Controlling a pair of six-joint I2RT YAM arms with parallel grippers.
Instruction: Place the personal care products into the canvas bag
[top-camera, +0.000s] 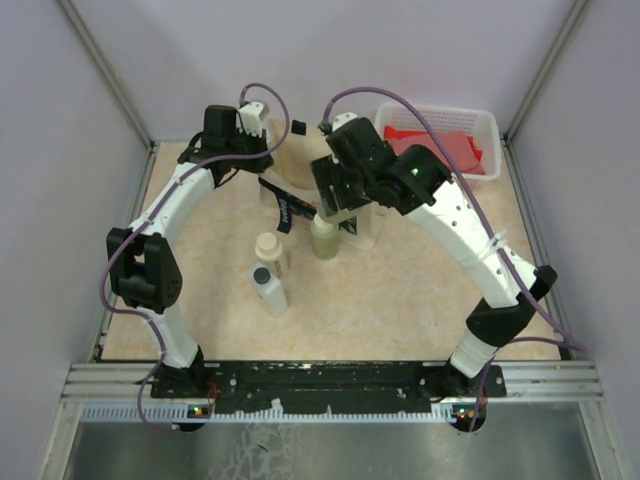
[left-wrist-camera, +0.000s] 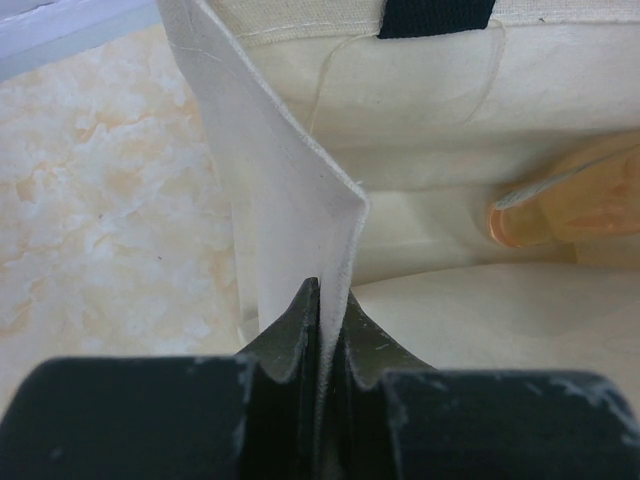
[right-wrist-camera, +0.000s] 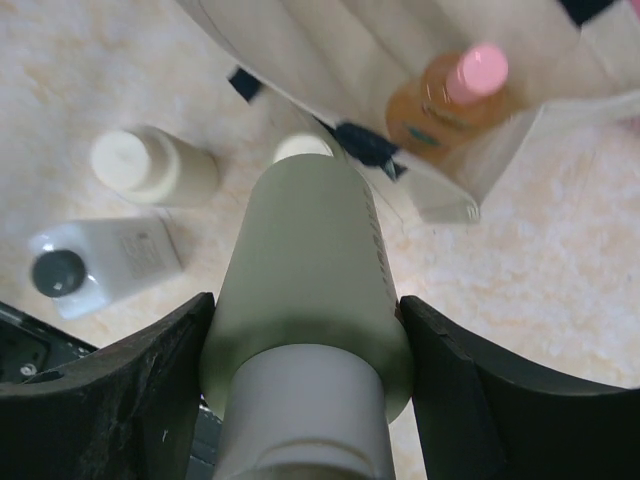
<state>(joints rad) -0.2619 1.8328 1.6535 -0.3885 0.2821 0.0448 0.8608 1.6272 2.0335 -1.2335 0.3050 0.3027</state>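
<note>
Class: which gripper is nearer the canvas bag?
Left. The left gripper is clamped on the canvas bag at its rim; the right gripper holds an olive-green bottle beside it.

A bottle (right-wrist-camera: 305, 230) sits between my right gripper (right-wrist-camera: 305, 300) fingers. Ahead: the canvas bag (right-wrist-camera: 300, 50), a flask (right-wrist-camera: 445, 95) inside it. Left, on the table (right-wrist-camera: 520, 260): a second bottle (right-wrist-camera: 155, 165), with a third bottle (right-wrist-camera: 105, 260) nearer me.

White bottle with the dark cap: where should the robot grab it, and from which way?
The white plastic bottle with the dark cap seems to stand upright, so come down from above and pinch its body just under the cap. The beige cream-capped bottle crowds its far side, so squeeze left and right sides.
</note>
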